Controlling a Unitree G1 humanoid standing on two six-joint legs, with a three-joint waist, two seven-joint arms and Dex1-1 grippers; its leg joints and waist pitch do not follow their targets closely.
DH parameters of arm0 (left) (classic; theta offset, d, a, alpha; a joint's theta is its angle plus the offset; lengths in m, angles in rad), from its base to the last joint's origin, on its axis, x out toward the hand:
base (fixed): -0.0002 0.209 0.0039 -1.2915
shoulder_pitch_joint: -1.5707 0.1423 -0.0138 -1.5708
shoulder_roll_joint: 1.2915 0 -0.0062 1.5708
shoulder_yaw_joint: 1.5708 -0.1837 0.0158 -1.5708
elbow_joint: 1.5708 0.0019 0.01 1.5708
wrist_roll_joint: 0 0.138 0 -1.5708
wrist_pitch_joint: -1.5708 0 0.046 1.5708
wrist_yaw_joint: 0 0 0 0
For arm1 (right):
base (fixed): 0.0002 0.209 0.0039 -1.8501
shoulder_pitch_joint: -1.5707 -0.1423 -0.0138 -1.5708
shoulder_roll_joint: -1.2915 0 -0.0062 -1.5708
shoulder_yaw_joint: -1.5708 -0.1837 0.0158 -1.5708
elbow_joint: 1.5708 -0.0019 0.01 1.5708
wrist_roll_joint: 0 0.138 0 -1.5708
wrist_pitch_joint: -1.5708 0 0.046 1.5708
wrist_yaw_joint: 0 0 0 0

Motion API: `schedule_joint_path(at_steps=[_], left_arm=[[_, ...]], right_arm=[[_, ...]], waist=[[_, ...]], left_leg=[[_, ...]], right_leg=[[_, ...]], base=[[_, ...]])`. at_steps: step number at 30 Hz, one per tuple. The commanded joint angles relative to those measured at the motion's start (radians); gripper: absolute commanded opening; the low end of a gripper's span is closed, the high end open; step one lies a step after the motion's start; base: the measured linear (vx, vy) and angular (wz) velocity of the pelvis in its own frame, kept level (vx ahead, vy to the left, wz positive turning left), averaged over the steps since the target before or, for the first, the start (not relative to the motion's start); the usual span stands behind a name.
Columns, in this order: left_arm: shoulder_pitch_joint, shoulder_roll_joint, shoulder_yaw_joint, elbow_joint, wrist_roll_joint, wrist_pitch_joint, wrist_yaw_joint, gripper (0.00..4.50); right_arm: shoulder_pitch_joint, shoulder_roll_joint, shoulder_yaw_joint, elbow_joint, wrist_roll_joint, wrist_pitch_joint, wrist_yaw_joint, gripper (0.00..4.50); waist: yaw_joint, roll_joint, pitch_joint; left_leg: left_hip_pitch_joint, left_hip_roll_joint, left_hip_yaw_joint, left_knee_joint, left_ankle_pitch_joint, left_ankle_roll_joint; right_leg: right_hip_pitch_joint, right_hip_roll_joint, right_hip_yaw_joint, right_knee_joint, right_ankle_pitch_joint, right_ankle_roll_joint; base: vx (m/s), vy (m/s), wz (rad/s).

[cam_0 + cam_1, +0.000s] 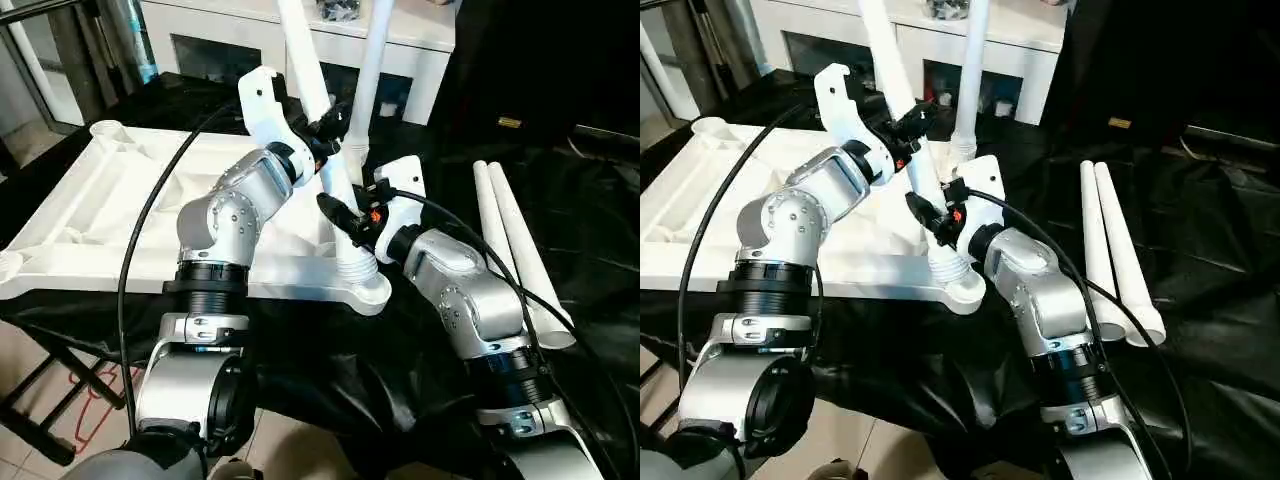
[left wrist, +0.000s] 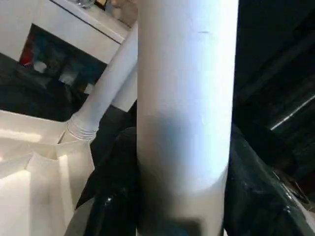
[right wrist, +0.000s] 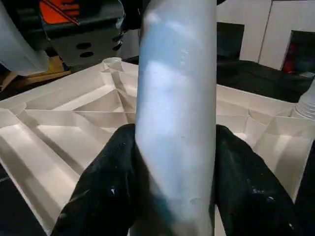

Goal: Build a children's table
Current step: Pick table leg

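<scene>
The white tabletop (image 1: 110, 210) lies ribbed side up on a black-draped surface. One white leg (image 1: 370, 80) stands in its far right corner socket. A second leg (image 1: 305, 60) leans slightly, its threaded foot in the near right corner socket (image 1: 362, 285). My left gripper (image 1: 325, 132) is shut on this leg at mid height, its black fingers (image 2: 110, 182) pressed against both sides of the tube. Just below it, my right gripper (image 1: 345, 215) is also shut on the same leg, fingers (image 3: 106, 187) hugging it. Two loose legs (image 1: 520, 250) lie side by side on the cloth to the right.
A white cabinet (image 1: 420, 50) with dark glass fronts stands behind the tabletop. Black cloth (image 1: 590, 200) covers the area to the right. A black cable (image 1: 140, 230) arcs over the tabletop beside my left forearm. A dark folding frame (image 1: 40, 400) stands on the tiled floor below left.
</scene>
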Motion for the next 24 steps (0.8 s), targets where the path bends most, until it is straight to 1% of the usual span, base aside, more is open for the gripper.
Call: schedule_joint_path(at_steps=[1, 2, 3, 4, 5, 6, 7, 8, 10, 11, 12, 13, 14, 15, 16, 17, 18, 19, 22, 23, 24], left_arm=[[0.001, -0.011, -0.035, -0.019, 0.001, 0.009, -0.027, 1.80], [0.001, 0.001, -0.047, -0.023, -0.010, 0.010, -0.079, 1.80], [0.001, 0.006, -0.050, -0.025, -0.017, 0.014, -0.100, 1.79], [0.000, 0.025, -0.060, -0.033, -0.040, 0.026, -0.168, 1.79], [0.000, 0.035, -0.064, -0.038, -0.051, 0.031, -0.200, 1.79], [-0.001, 0.045, -0.069, -0.043, -0.064, 0.042, -0.236, 1.79], [-0.001, 0.058, -0.076, -0.049, -0.080, 0.056, -0.278, 1.79], [0.000, 0.075, -0.091, -0.058, -0.093, 0.063, -0.332, 1.79], [-0.001, 0.095, -0.106, -0.068, -0.114, 0.082, -0.401, 1.79], [-0.002, 0.108, -0.114, -0.073, -0.124, 0.089, -0.442, 1.79], [-0.002, 0.108, -0.114, -0.073, -0.124, 0.089, -0.443, 1.79], [-0.003, 0.115, -0.120, -0.076, -0.129, 0.093, -0.471, 1.79], [-0.004, 0.134, -0.129, -0.087, -0.158, 0.115, -0.549, 1.79], [-0.003, 0.141, -0.134, -0.092, -0.166, 0.118, -0.576, 1.79], [-0.001, 0.157, -0.145, -0.105, -0.188, 0.130, -0.638, 1.79], [0.000, 0.161, -0.148, -0.108, -0.192, 0.133, -0.649, 1.79], [-0.001, 0.162, -0.147, -0.112, -0.203, 0.139, -0.658, 1.79], [-0.002, 0.161, -0.145, -0.114, -0.209, 0.142, -0.661, 1.79], [-0.002, 0.160, -0.144, -0.115, -0.216, 0.141, -0.668, 1.79], [0.000, 0.158, -0.141, -0.116, -0.220, 0.141, -0.668, 1.79], [0.000, 0.157, -0.140, -0.116, -0.221, 0.141, -0.668, 1.79]], right_arm=[[-0.026, -0.002, -0.012, -0.015, 0.006, -0.008, 0.006, 2.38], [-0.025, -0.011, -0.028, -0.023, 0.039, 0.017, 0.032, 2.52], [-0.025, -0.015, -0.037, -0.024, 0.052, 0.026, 0.041, 2.54], [-0.026, -0.036, -0.061, -0.028, 0.097, 0.070, 0.079, 2.63], [-0.026, -0.047, -0.071, -0.031, 0.120, 0.095, 0.101, 2.78], [-0.023, -0.065, -0.074, -0.036, 0.137, 0.113, 0.132, 2.91], [-0.017, -0.086, -0.074, -0.044, 0.158, 0.137, 0.170, 2.97], [-0.007, -0.114, -0.077, -0.063, 0.206, 0.191, 0.231, 2.98], [0.010, -0.149, -0.077, -0.095, 0.263, 0.236, 0.313, 2.98], [0.016, -0.166, -0.082, -0.105, 0.297, 0.274, 0.346, 2.98], [0.016, -0.166, -0.082, -0.106, 0.297, 0.275, 0.347, 2.98], [0.019, -0.177, -0.086, -0.112, 0.319, 0.302, 0.366, 2.98], [0.029, -0.211, -0.072, -0.129, 0.337, 0.330, 0.410, 2.98], [0.032, -0.223, -0.066, -0.136, 0.341, 0.339, 0.425, 2.98], [0.042, -0.254, -0.046, -0.154, 0.347, 0.352, 0.458, 2.98], [0.043, -0.259, -0.043, -0.158, 0.348, 0.356, 0.463, 2.98], [0.046, -0.269, -0.035, -0.165, 0.351, 0.362, 0.475, 2.98], [0.049, -0.273, -0.030, -0.169, 0.351, 0.364, 0.480, 2.98], [0.053, -0.281, -0.016, -0.176, 0.350, 0.375, 0.488, 2.98], [0.055, -0.283, -0.007, -0.178, 0.344, 0.379, 0.487, 2.64], [0.055, -0.283, -0.004, -0.178, 0.342, 0.378, 0.486, 2.64]], waist=[[-0.001, -0.003, -0.079], [-0.002, -0.002, -0.079], [-0.002, -0.001, -0.080], [-0.002, 0.002, -0.080], [-0.001, 0.000, -0.080], [0.000, 0.000, -0.081], [0.002, 0.000, -0.081], [0.001, -0.001, -0.080], [0.003, -0.002, -0.081], [0.003, -0.002, -0.079], [0.002, -0.005, -0.079], [0.001, -0.001, -0.079], [0.000, -0.002, -0.078], [0.004, -0.003, -0.078], [0.003, -0.002, -0.078], [0.005, -0.003, -0.078], [0.004, -0.001, -0.077], [0.004, -0.003, -0.078], [0.004, -0.004, -0.076], [0.004, -0.005, -0.077], [0.004, -0.005, -0.078]], left_leg=[[0.009, 0.033, -0.010, -0.062, -0.089, 0.023], [0.008, 0.033, -0.010, -0.062, -0.089, 0.025], [0.009, 0.034, -0.010, -0.062, -0.088, 0.029], [0.011, 0.033, -0.009, -0.061, -0.088, 0.032], [0.011, 0.034, -0.009, -0.061, -0.087, 0.039], [0.010, 0.034, -0.009, -0.061, -0.083, 0.039], [0.008, 0.034, -0.009, -0.060, -0.072, 0.041], [0.008, 0.033, -0.009, -0.060, -0.073, 0.044], [0.007, 0.032, -0.008, -0.059, -0.076, 0.055], [0.006, 0.034, -0.008, -0.059, -0.078, 0.058], [0.006, 0.032, -0.008, -0.059, -0.079, 0.060], [0.007, 0.033, -0.008, -0.059, -0.088, 0.052], [0.008, 0.033, -0.007, -0.059, -0.093, 0.050], [0.010, 0.034, -0.007, -0.059, -0.093, 0.044], [0.009, 0.037, -0.008, -0.060, -0.092, 0.040], [0.010, 0.036, -0.008, -0.060, -0.092, 0.036], [0.009, 0.036, -0.008, -0.060, -0.096, 0.031], [0.009, 0.036, -0.008, -0.059, -0.098, 0.027], [0.008, 0.035, -0.007, -0.059, -0.101, 0.025], [0.008, 0.035, -0.008, -0.059, -0.100, 0.023], [0.008, 0.034, -0.008, -0.059, -0.094, 0.022]], right_leg=[[0.067, -0.081, 0.055, -0.070, -0.099, -0.160], [0.067, -0.081, 0.055, -0.071, -0.103, -0.160], [0.067, -0.082, 0.055, -0.070, -0.101, -0.162], [0.066, -0.081, 0.055, -0.071, -0.100, -0.164], [0.067, -0.080, 0.056, -0.069, -0.090, -0.172], [0.067, -0.080, 0.055, -0.068, -0.083, -0.176], [0.069, -0.081, 0.055, -0.064, -0.058, -0.187], [0.071, -0.080, 0.055, -0.065, -0.054, -0.191], [0.075, -0.081, 0.055, -0.065, -0.053, -0.194], [0.074, -0.082, 0.055, -0.066, -0.062, -0.195], [0.074, -0.081, 0.054, -0.069, -0.071, -0.195], [0.072, -0.082, 0.053, -0.071, -0.105, -0.194], [0.071, -0.082, 0.053, -0.074, -0.121, -0.192], [0.072, -0.082, 0.055, -0.074, -0.139, -0.186], [0.070, -0.083, 0.055, -0.072, -0.137, -0.187], [0.071, -0.083, 0.053, -0.073, -0.145, -0.186], [0.070, -0.083, 0.053, -0.073, -0.149, -0.187], [0.070, -0.084, 0.053, -0.074, -0.152, -0.188], [0.069, -0.083, 0.053, -0.077, -0.173, -0.179], [0.069, -0.083, 0.053, -0.077, -0.182, -0.173], [0.069, -0.083, 0.053, -0.077, -0.182, -0.171]], base=[[0.000, 0.000, 0.00], [0.000, 0.000, 0.00], [0.000, 0.000, 0.00], [0.000, 0.000, 0.00], [0.000, 0.000, 0.00], [0.000, 0.000, 0.00], [0.000, 0.000, 0.00], [0.000, 0.000, 0.00], [0.000, 0.000, 0.00], [0.000, 0.000, 0.00], [0.000, 0.000, 0.00], [0.000, 0.000, 0.00], [0.000, 0.000, 0.00], [0.000, 0.000, 0.00], [0.000, 0.000, 0.00], [0.000, 0.000, 0.00], [0.000, 0.000, 0.00], [0.000, 0.000, 0.00], [0.000, 0.000, 0.00], [0.000, 0.000, 0.00], [0.000, 0.000, 0.00]])
